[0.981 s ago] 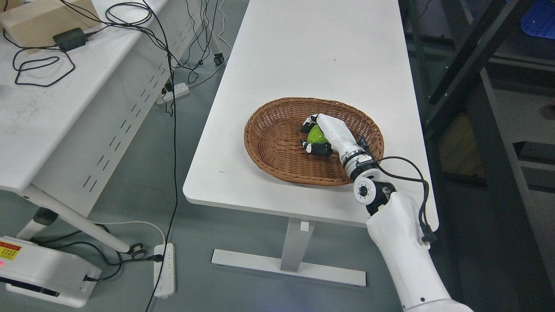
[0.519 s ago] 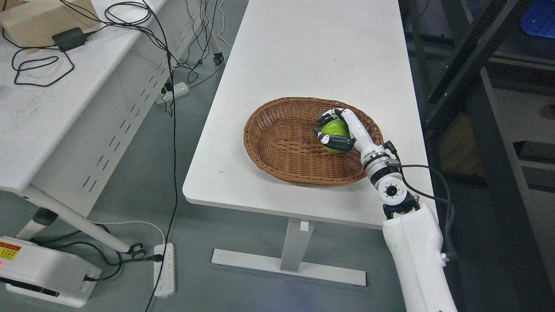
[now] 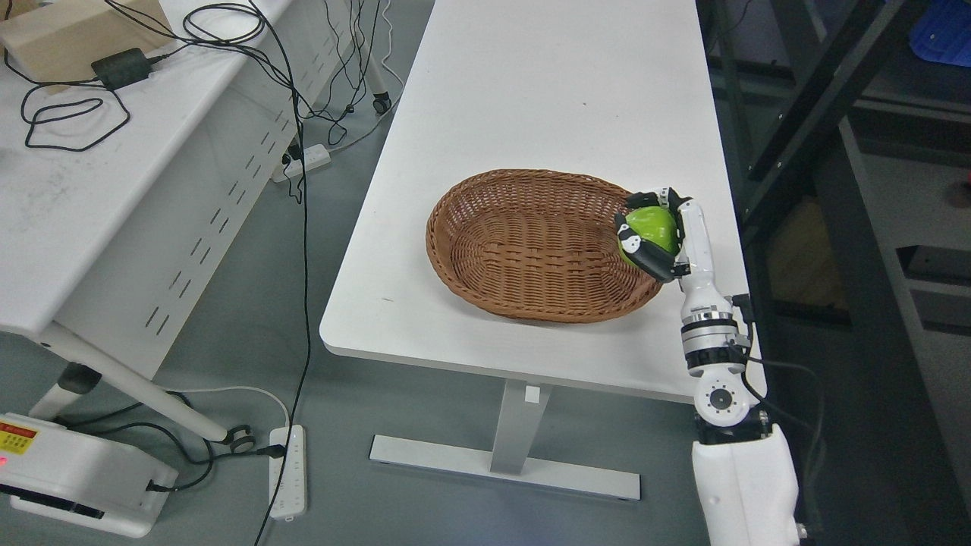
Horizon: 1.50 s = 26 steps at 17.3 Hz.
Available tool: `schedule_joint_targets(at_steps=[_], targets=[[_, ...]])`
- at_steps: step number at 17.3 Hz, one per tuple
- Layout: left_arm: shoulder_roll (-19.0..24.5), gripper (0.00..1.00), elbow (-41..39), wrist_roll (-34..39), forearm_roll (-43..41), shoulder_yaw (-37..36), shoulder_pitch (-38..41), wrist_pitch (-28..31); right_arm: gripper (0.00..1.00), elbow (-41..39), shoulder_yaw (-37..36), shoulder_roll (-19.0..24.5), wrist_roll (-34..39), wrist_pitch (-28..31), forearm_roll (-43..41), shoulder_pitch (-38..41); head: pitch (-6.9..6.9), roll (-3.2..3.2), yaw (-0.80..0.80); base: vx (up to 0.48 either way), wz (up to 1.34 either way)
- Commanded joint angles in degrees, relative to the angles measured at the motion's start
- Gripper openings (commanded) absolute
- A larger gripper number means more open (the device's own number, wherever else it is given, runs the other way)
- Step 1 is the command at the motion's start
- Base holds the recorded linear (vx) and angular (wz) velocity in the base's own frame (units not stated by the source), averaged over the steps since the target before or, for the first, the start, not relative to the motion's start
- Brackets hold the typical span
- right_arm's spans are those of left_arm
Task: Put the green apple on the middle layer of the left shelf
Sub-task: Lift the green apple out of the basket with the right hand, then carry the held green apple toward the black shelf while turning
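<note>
I see my right robot hand gripping the green apple over the wicker basket's right rim.

One head view looks steeply down from above the middle of the surface's near edge, facing along its length, at middling range.

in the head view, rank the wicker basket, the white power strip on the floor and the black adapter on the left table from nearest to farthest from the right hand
Measured from the right hand, which grips the green apple:
1. Wicker basket, right beside it, on the white table.
2. White power strip, down on the floor at lower left.
3. Black adapter, on the left table, far upper left.
</note>
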Motion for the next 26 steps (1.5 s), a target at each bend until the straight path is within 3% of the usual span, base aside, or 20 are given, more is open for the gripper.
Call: schedule_joint_targets(at_steps=[1,14,26], targets=[[1.0,1.0,0.0,0.0,0.0,0.0,0.5,0.0,0.0,-12.6,-4.3,-0.1,-0.2,-0.2,-1.1,6.9,0.0,0.0,0.0,0.0,0.0],[1.0,1.0,0.0,0.0,0.0,0.0,0.5,0.0,0.0,-13.4,-3.9,-0.1,0.0,3.2,-0.5,7.7,0.0,0.0,0.0,-0.091,-0.03],[1.0,1.0,0.0,0.0,0.0,0.0,0.5,0.0,0.0,-13.4,-4.6,-0.1,-0.3,2.9,-0.5,14.6,0.0,0.0,0.0,-0.203,-0.09]])
